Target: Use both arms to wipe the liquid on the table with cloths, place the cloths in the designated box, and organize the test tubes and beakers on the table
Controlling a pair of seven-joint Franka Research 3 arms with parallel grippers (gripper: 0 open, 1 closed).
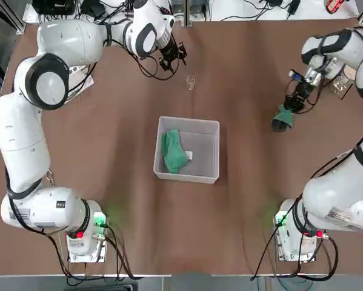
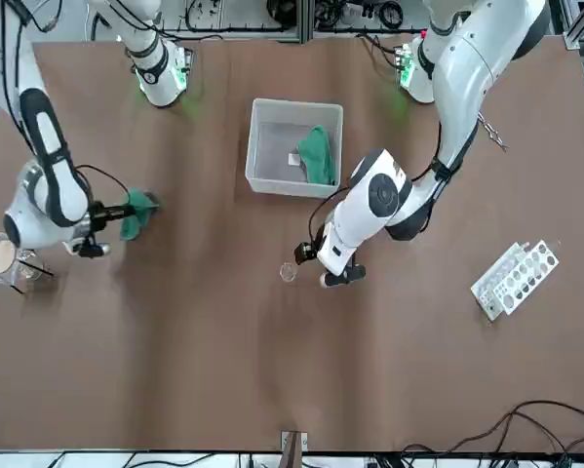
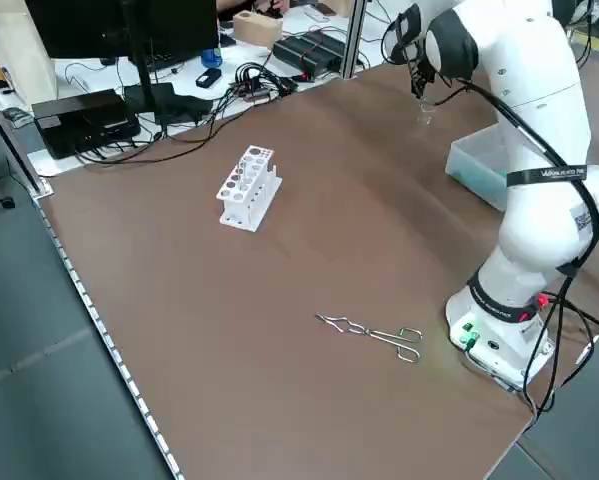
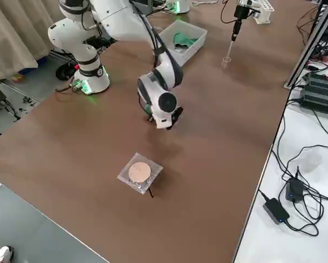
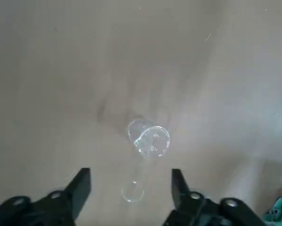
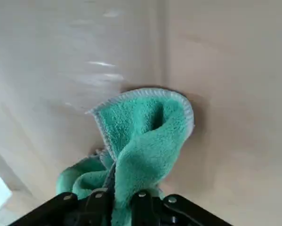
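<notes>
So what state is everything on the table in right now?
Left fingers: open, near a glass vessel
Glass vessel: standing on the table
Right fingers: shut on a cloth
Held cloth: bunched
Other cloth: crumpled in the bin
Bin: lidless
Scissor-like tool: lying flat

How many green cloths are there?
2: one lies in the grey plastic bin, the other is gripped by the right gripper, off to the bin's right.
</notes>
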